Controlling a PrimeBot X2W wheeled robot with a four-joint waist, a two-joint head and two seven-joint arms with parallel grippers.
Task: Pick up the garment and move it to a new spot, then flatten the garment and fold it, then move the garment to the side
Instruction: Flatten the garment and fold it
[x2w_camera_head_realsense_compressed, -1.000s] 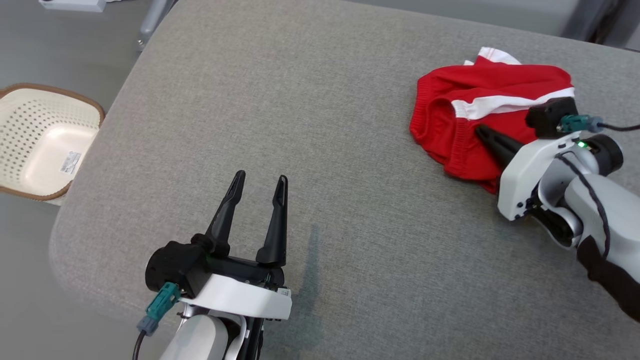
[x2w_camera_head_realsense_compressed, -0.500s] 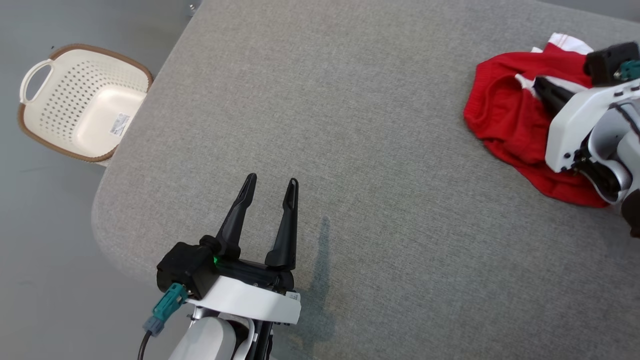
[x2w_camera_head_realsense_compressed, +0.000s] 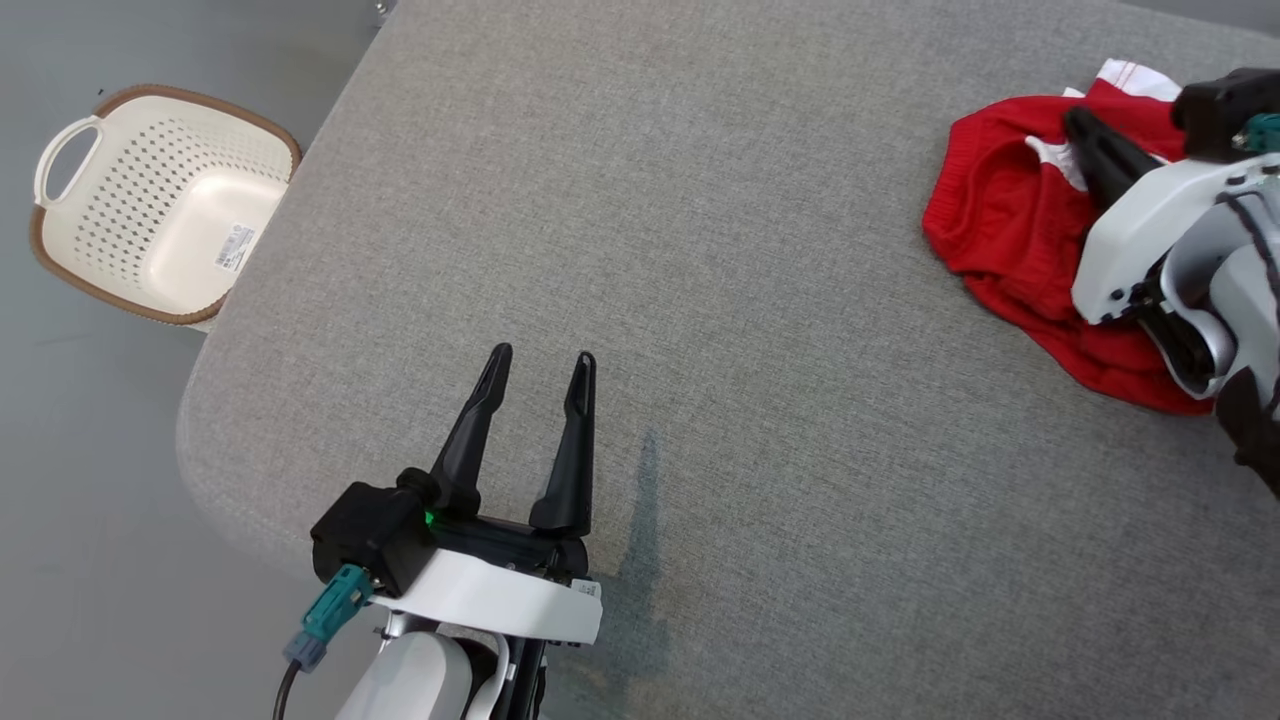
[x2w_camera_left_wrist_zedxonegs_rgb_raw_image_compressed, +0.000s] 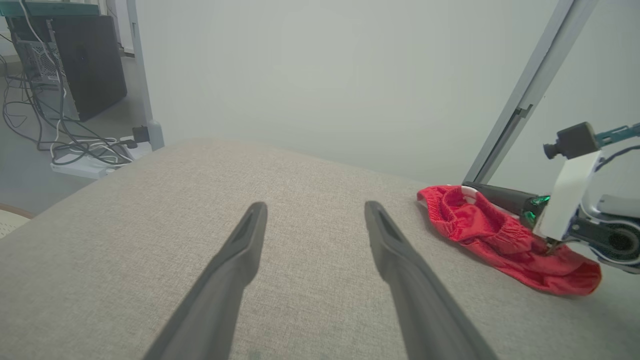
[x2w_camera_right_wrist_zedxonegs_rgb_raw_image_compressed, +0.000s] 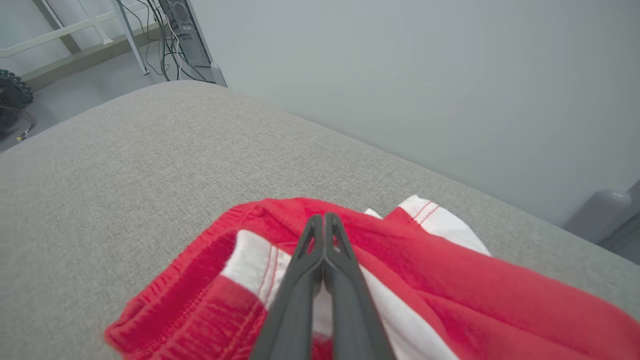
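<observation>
The garment (x2w_camera_head_realsense_compressed: 1000, 230), red shorts with white stripes, lies crumpled at the far right of the grey padded table (x2w_camera_head_realsense_compressed: 700, 250). My right gripper (x2w_camera_head_realsense_compressed: 1078, 120) is shut, its fingers pressed together and lying across the top of the garment near a white stripe (x2w_camera_right_wrist_zedxonegs_rgb_raw_image_compressed: 255, 265). In the right wrist view no cloth shows between the fingertips (x2w_camera_right_wrist_zedxonegs_rgb_raw_image_compressed: 322, 217). My left gripper (x2w_camera_head_realsense_compressed: 540, 358) is open above the bare table near its front left corner, far from the garment (x2w_camera_left_wrist_zedxonegs_rgb_raw_image_compressed: 480, 225). In the left wrist view the right gripper (x2w_camera_left_wrist_zedxonegs_rgb_raw_image_compressed: 467, 186) reaches over the red cloth from the right.
A cream perforated basket (x2w_camera_head_realsense_compressed: 160, 210) stands on the floor beyond the table's left edge. A grey metal post (x2w_camera_left_wrist_zedxonegs_rgb_raw_image_compressed: 525, 100) rises behind the garment. A computer tower and cables (x2w_camera_left_wrist_zedxonegs_rgb_raw_image_compressed: 65, 100) sit on the floor at the far left.
The head view has swung left, bringing the basket further in. My right gripper has slid from the garment's near hem up across it to the white stripe. The left gripper has held still.
</observation>
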